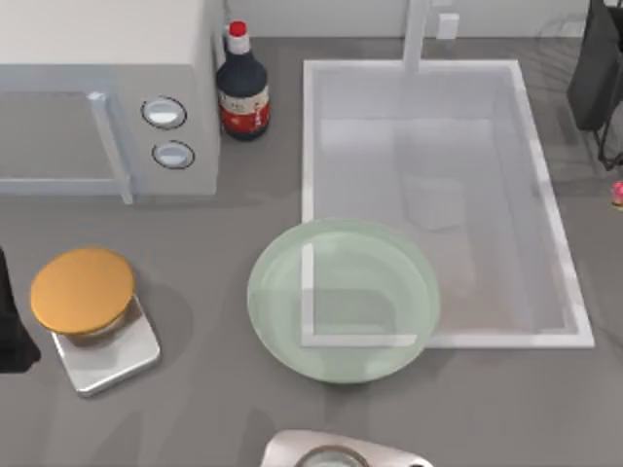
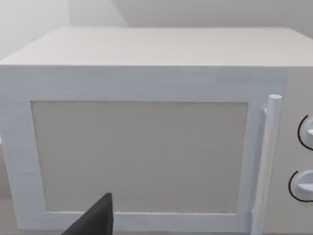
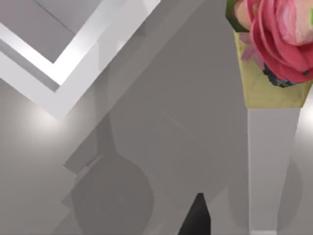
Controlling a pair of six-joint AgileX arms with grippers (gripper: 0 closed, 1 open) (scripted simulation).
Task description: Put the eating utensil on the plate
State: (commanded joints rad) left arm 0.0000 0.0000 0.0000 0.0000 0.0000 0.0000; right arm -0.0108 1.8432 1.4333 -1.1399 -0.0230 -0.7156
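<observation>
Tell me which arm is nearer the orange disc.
Left. The left arm sits at the table's left edge beside the orange disc; the right arm is out of the top view, off its right edge.

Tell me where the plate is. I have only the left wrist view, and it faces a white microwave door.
Observer: In the top view, the pale green plate lies mid-table, over the lower left corner of the sink.
Operator: Anything beside the microwave?
Observer: A dark bottle with a red cap stands at the right side of the microwave.
Operator: And the right arm?
Observer: The right arm is out of the top view, off its right edge. Its wrist view shows a pink flower close by.
</observation>
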